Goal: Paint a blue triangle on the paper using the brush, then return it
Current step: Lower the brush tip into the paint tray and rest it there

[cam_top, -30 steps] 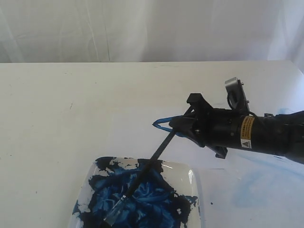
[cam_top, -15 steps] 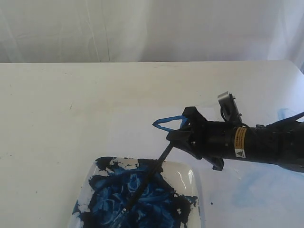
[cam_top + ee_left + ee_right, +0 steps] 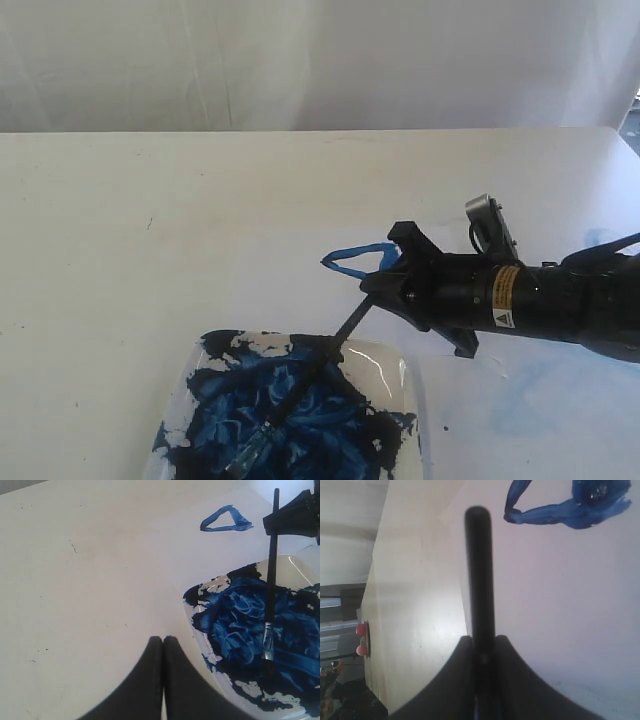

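Note:
The blue triangle (image 3: 360,249) (image 3: 225,528) (image 3: 560,512) is painted on the white paper (image 3: 300,285) (image 3: 200,555), pointing left. My right gripper (image 3: 375,290) (image 3: 481,639) hangs just beside it, shut on the upper handle of the brush (image 3: 310,370) (image 3: 270,580) (image 3: 480,570). The brush slants down into the clear paint tray (image 3: 405,370) (image 3: 300,562), and its ferrule and bristles rest on the dark blue paint. My left gripper (image 3: 163,639) is shut and holds nothing, hovering over bare table beside the tray; the exterior view does not show it.
Faint pale-blue smears (image 3: 530,390) mark the table to the right of the tray. A white curtain (image 3: 300,60) hangs behind the table's far edge. Two small red things (image 3: 361,639) sit beyond the table's edge in the right wrist view.
My right gripper has come down a little toward the tray with the brush, moving off the triangle. The brush tip stays in the paint at the tray's near end.

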`<state>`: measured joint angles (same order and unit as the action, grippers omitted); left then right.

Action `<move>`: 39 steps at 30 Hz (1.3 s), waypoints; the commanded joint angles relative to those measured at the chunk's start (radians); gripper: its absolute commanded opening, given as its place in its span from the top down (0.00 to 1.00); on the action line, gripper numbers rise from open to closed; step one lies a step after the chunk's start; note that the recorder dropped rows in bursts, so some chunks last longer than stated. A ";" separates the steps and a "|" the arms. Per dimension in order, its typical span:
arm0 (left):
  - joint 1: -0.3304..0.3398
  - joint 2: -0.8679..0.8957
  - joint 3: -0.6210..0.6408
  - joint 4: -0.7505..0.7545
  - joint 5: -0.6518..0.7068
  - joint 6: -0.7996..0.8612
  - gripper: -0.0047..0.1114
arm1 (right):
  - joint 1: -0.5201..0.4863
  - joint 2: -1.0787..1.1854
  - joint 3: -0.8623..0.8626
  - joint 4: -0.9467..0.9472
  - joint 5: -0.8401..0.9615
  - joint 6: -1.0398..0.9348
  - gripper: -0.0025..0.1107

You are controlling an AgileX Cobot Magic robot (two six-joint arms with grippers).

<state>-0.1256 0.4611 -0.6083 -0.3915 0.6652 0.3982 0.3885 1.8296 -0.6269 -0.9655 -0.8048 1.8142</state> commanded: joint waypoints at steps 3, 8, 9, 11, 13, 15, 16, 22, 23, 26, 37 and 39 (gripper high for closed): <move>0.004 -0.006 0.004 -0.012 0.008 -0.006 0.96 | 0.000 -0.002 -0.006 -0.005 0.052 -0.002 0.98; 0.004 -0.006 0.004 -0.017 0.008 -0.006 0.96 | 0.000 -0.002 -0.006 -0.015 0.061 0.006 0.98; 0.004 -0.006 0.004 -0.017 0.008 -0.006 0.96 | 0.000 -0.002 -0.006 -0.017 0.061 0.005 0.98; 0.004 -0.006 0.004 -0.019 0.008 -0.006 0.96 | 0.000 -0.002 -0.006 -0.017 0.061 0.005 0.98; 0.004 -0.006 0.004 -0.019 0.008 -0.006 0.96 | 0.000 -0.002 -0.006 -0.017 0.061 0.016 0.98; 0.004 -0.006 0.004 -0.019 0.008 -0.006 0.96 | 0.000 -0.002 -0.006 -0.017 0.061 0.021 0.98; 0.004 -0.006 0.004 -0.019 0.008 -0.006 0.96 | 0.000 -0.002 -0.006 -0.019 0.063 0.021 0.98; 0.004 -0.006 0.004 -0.019 0.008 -0.006 0.96 | 0.000 -0.002 -0.011 -0.021 0.102 0.021 0.98; 0.004 -0.006 0.004 -0.019 0.008 -0.006 0.96 | 0.000 -0.002 -0.013 -0.022 0.101 0.021 0.98; 0.004 -0.006 0.004 -0.018 0.010 -0.006 0.96 | 0.000 -0.002 -0.026 -0.022 0.101 0.021 0.98; 0.004 -0.006 0.004 -0.018 0.010 -0.006 0.96 | 0.000 -0.002 -0.038 -0.022 0.101 0.021 0.98; 0.004 -0.006 0.004 -0.018 0.010 -0.006 0.96 | 0.000 -0.002 -0.037 -0.034 0.101 0.021 0.98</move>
<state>-0.1256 0.4611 -0.6083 -0.3966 0.6669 0.3982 0.3885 1.8296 -0.6583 -0.9802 -0.7102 1.8380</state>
